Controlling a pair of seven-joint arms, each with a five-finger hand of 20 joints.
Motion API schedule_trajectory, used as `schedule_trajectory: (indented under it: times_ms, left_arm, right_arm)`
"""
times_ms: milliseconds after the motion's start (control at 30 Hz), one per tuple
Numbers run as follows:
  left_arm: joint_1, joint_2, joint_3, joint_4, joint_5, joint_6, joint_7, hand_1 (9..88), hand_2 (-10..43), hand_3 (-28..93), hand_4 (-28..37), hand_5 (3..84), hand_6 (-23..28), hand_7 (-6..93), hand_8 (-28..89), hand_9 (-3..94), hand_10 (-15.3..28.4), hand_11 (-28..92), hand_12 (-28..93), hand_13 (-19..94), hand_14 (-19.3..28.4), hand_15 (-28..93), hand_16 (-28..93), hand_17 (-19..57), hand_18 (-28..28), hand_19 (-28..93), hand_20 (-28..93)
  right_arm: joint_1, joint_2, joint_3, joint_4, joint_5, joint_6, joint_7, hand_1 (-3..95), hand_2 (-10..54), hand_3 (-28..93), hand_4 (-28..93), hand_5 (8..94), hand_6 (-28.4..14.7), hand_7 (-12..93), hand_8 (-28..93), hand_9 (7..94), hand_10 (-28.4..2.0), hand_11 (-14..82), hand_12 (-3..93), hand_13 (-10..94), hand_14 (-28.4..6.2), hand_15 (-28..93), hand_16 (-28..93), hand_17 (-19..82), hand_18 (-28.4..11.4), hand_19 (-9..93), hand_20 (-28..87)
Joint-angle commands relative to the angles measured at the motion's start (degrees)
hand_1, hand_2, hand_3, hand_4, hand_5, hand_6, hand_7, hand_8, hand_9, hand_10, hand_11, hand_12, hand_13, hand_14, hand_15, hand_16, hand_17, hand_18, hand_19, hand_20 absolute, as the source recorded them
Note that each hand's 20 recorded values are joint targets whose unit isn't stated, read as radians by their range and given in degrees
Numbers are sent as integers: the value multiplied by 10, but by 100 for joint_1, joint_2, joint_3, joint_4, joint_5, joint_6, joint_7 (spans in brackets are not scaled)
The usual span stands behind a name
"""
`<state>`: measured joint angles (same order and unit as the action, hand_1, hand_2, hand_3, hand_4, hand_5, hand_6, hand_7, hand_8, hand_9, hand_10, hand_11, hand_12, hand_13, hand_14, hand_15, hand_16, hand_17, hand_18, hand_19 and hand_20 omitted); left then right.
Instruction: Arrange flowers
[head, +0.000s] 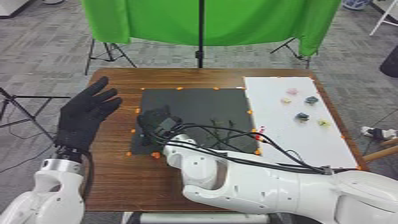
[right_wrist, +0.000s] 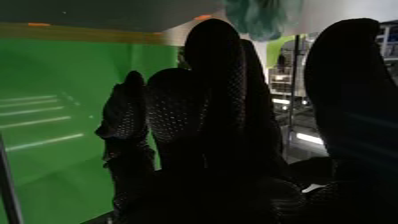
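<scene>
So, the flowers first: they're scattered loosely on the white rectangular board (head: 282, 145) on the table's right side. A small pink bloom (head: 292, 91) is set near a pale peachy one (head: 286, 100) and a blue-grey one (head: 311, 100). Another blue-grey bloom (head: 302, 116) is placed just beside a small yellow bloom (head: 323, 122). Some thin dark green stems (head: 218, 127) are laid on the black rectangular mat (head: 191, 97), partly covered by the arm's cables, and a small red piece (head: 258, 136) can be spotted by the mat's right edge.

The black-gloved right hand (head: 157, 121) is held at the mat's left part, totally released, fingers straight and thumb well apart in the wrist view; whether the mat is touched can't be told. The black-gloved left hand (head: 86, 112) is held up by the brown wooden table's (head: 120, 187) left edge, also released, fingers loosely spread, nothing grasped.
</scene>
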<state>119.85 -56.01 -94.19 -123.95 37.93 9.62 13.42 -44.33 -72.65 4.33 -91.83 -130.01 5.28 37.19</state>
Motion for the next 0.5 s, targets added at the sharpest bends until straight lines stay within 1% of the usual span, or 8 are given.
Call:
schedule_trajectory:
  times_ms: [33,67,100,200,267,333,433,500]
  left_arm:
    - [285,99,-22,-76,-159,205,281,250,81,775,-240,406,100,98,-90,369,212,237,102,258,284,525,-96,-82,283,611,67]
    - [335,33,-66,-95,-132,185,236,250,81,775,-240,406,100,98,-90,369,212,237,102,258,284,525,-96,-82,284,611,67]
    - [393,24,-83,-112,-148,204,285,250,81,776,-241,406,100,99,-90,369,212,237,103,258,284,526,-95,-82,284,611,67]
    - [543,-63,-179,-144,-165,219,327,249,81,776,-241,406,100,99,-90,369,212,238,103,258,284,526,-96,-82,284,611,68]
    - [649,-27,-214,-163,-222,266,432,249,81,775,-241,406,100,98,-90,369,213,238,102,258,284,526,-96,-83,284,611,69]
    - [775,-40,-267,-196,-264,309,517,249,82,773,-243,406,100,98,-90,369,212,238,102,258,284,526,-96,-83,283,610,69]
    - [933,-63,-342,-233,-287,343,590,247,83,772,-245,406,100,99,-90,369,212,238,102,258,284,526,-96,-83,283,610,69]
    - [1054,-51,-379,-262,-339,382,651,245,84,771,-248,406,100,99,-90,370,212,238,102,259,284,525,-96,-83,284,610,69]
  right_arm:
    - [44,-5,180,-83,-28,175,-51,395,-95,628,-283,599,-1,121,-119,787,-107,482,202,697,-92,777,212,286,-258,832,434]
    - [-53,15,296,-131,-7,167,-67,396,-95,624,-283,597,-2,121,-118,787,-108,483,201,697,-92,777,212,286,-258,832,434]
    - [-105,54,402,-183,-5,177,-90,394,-95,623,-283,594,-3,120,-118,785,-108,484,201,696,-92,777,212,287,-258,832,434]
    - [-203,304,701,-426,163,369,-32,378,-95,630,-283,584,-6,120,-118,773,-111,485,200,689,-93,776,211,285,-258,830,432]
    - [-332,544,1046,-632,226,421,1,363,-95,636,-283,573,-8,118,-117,754,-115,468,190,674,-99,763,203,277,-262,813,424]
    - [-361,896,1265,-873,506,656,85,358,-95,638,-283,569,-11,118,-117,744,-120,443,180,661,-104,744,191,269,-264,796,414]
    - [-621,1518,1805,-1230,604,757,199,350,-95,649,-283,568,-11,121,-117,728,-127,391,166,650,-107,724,176,261,-265,786,403]
    - [-815,2001,2108,-1439,653,844,293,345,-95,655,-283,567,-11,122,-118,721,-130,363,161,640,-114,713,169,255,-265,779,398]
